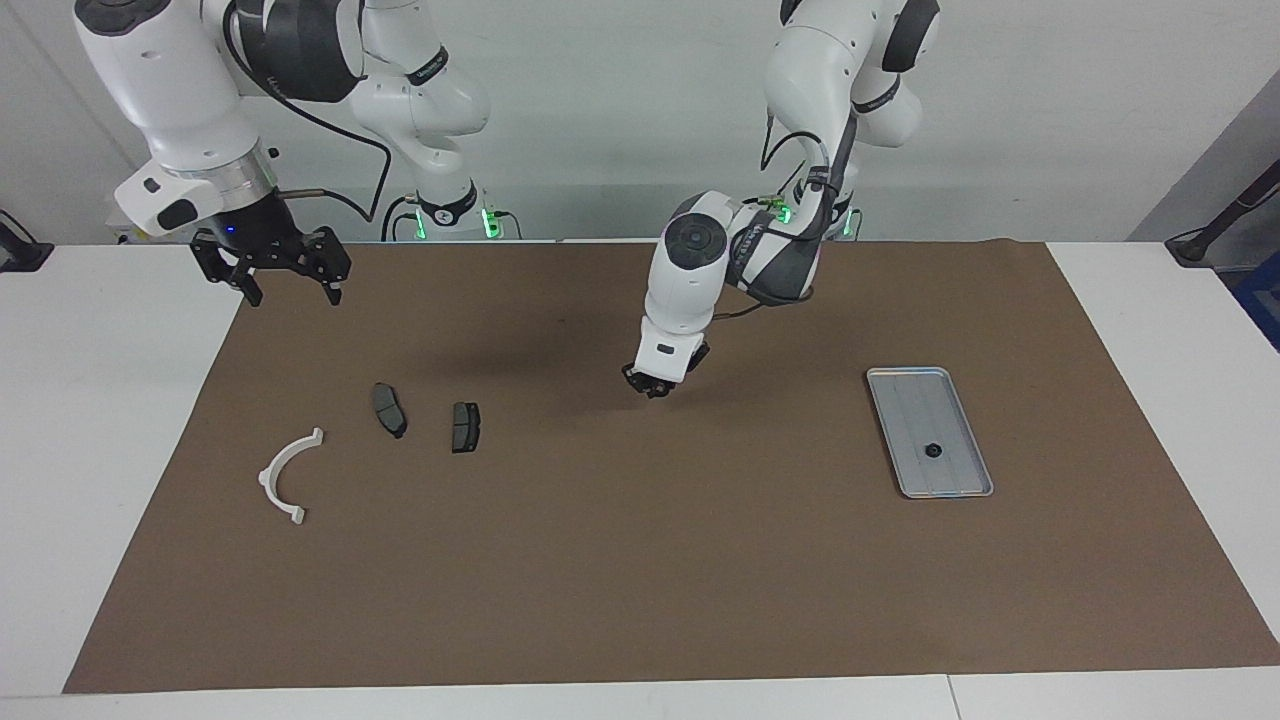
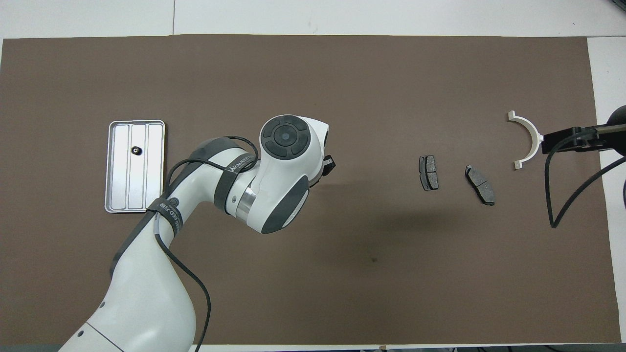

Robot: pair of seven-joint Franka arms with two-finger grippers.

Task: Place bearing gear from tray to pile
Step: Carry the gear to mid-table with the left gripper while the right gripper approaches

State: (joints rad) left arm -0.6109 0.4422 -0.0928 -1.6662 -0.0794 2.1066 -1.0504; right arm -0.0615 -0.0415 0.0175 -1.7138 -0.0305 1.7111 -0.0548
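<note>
Small black round bearing gear (image 1: 932, 450) lies flat in silver-grey ridged metal tray (image 1: 955, 487), tray's long axis running toward the robots. Left gripper (image 1: 650, 385) over brown mat (image 1: 640, 560), fingers unreadable. Right gripper (image 1: 290, 285) waits, spread open.

Brown mat (image 1: 640, 580) lies flat over most of the white table top (image 1: 100, 450), which shows bare along the mat's 3, 6 and 9 o'clock edges in the facing view; one small dark spot (image 2: 374, 259) on the mat at about 5 o'clock from centre in the overhead view. Black bracket (image 1: 20, 252) at the table edge, 9 o'clock in the facing view; black stand (image 1: 1222, 222) and blue object (image 1: 1266, 300) at 2–3 o'clock. Pale grey wall (image 1: 620, 90) at 12 o'clock
</note>
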